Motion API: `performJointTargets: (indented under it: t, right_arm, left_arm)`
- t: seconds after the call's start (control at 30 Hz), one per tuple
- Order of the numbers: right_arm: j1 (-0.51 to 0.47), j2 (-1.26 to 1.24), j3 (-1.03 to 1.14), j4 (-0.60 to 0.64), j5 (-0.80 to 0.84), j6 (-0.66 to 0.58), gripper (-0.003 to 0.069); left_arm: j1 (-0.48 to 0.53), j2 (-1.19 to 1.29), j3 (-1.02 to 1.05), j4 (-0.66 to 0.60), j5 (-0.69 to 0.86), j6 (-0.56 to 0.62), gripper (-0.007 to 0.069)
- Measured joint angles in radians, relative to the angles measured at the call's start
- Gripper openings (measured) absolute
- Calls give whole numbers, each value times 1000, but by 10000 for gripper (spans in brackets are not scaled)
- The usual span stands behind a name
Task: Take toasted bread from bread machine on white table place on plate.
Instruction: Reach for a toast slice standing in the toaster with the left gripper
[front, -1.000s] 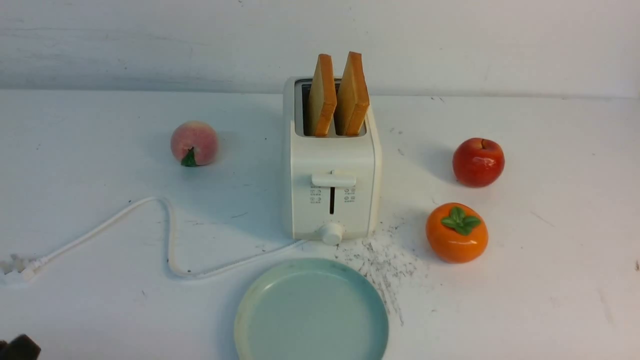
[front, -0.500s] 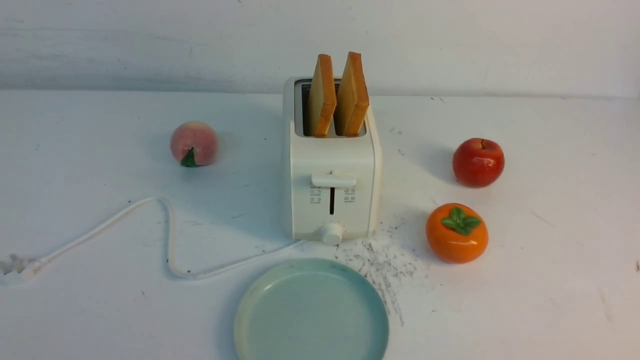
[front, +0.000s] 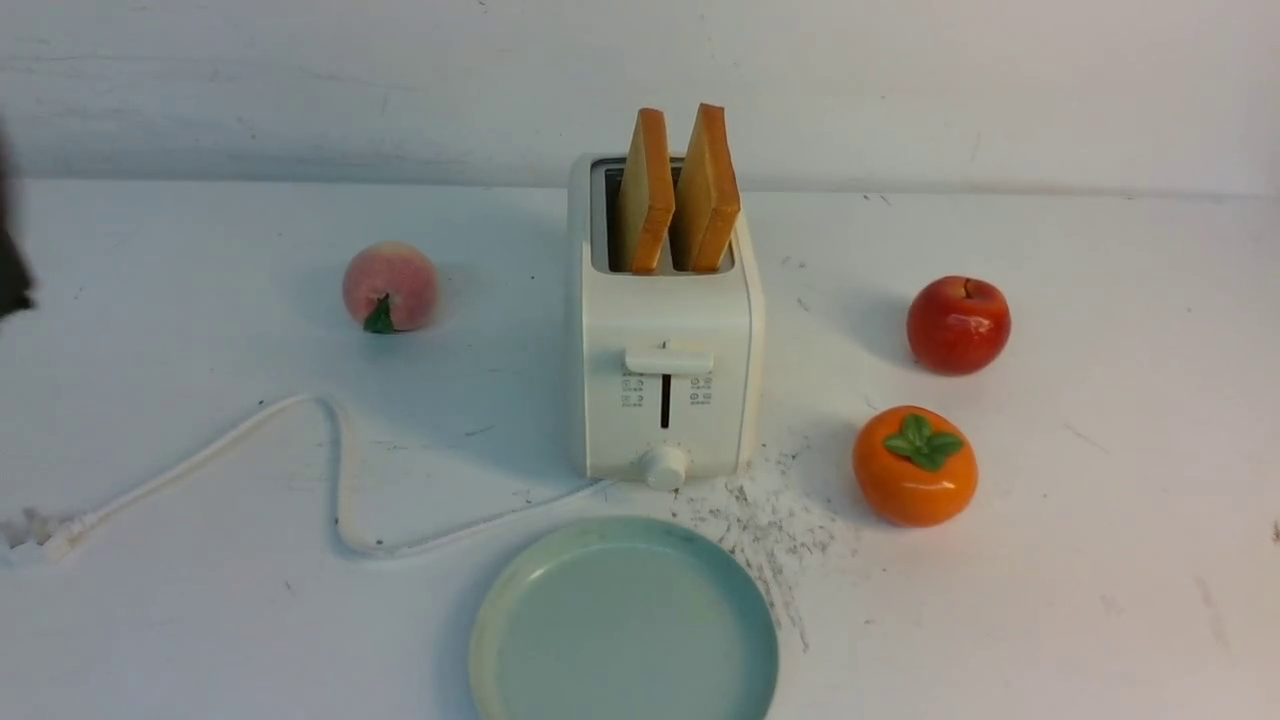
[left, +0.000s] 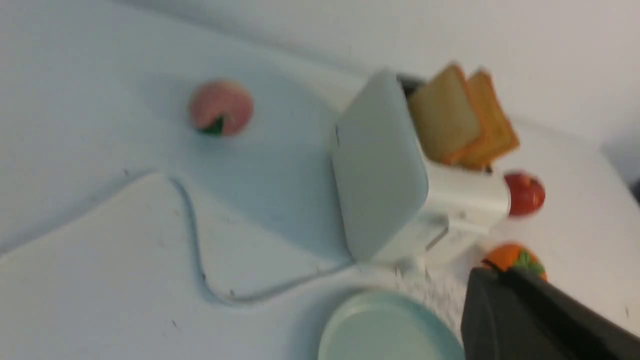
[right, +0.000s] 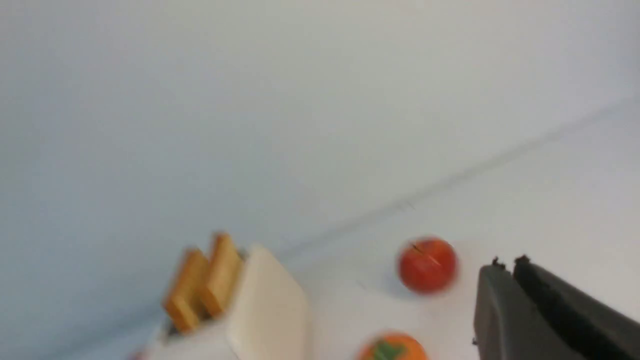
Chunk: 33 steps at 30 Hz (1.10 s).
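Note:
The cream-white bread machine (front: 665, 380) stands mid-way across the white table (front: 1100, 600), with two slices of toasted bread (front: 645, 190) (front: 707, 187) upright in its slots. In front of it lies the mint-green plate (front: 625, 625), with nothing on it. A dark blur at the front view's far left edge is my left arm (front: 12, 260). In the left wrist view my left gripper (left: 495, 270) is shut on nothing, well away from the bread (left: 450, 125) and hiding part of the plate (left: 385, 330). My right gripper (right: 509, 261) is shut too, holding nothing, apart from the bread (right: 222, 272).
A peach (front: 390, 287) lies left of the toaster. A red apple (front: 958, 325) and an orange persimmon (front: 914, 465) sit to its right. The white power cord (front: 335, 470) loops over the table's left front. Dark specks (front: 770, 530) mark the surface beside the plate.
A dark piece of my left arm at the front view's lower left corner left the frame, and now shows as a blur higher on the left edge. Bread, toaster and plate have not moved.

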Motion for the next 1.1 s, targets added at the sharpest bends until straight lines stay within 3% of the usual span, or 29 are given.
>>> performJointTargets:
  t: [0.17,0.27,0.33,0.43,0.5,0.6,0.7,0.93,1.1]
  right_arm:
    - [0,229,-135,61,360,-255,-19]
    - [0,310,-127,158,417,-344,-19]
    - [0,350,-109,229,416,-399,-19]
    - [0,379,-89,303,400,-453,-19]
    - [0,391,-60,385,354,-517,-19]
    - [0,391,-30,448,313,-571,-19]
    - [0,391,-11,486,290,-601,-19]
    - [0,392,1,496,248,-611,-16]
    - [0,392,6,496,242,-612,-14]
  left_arm:
    - [0,221,-46,-334,39,293,-14]
    - [-23,318,-70,-429,29,377,-14]
    - [-79,376,-97,-422,-1,388,-14]
    - [-160,432,-155,-355,-35,352,-14]
    - [-249,513,-254,-222,-60,213,-14]
    - [-297,611,-377,-59,-64,41,-14]
    - [-332,708,-488,85,-68,-59,-14]
    - [-409,912,-668,175,-103,-87,-13]
    - [-433,1025,-756,304,-129,-94,103]
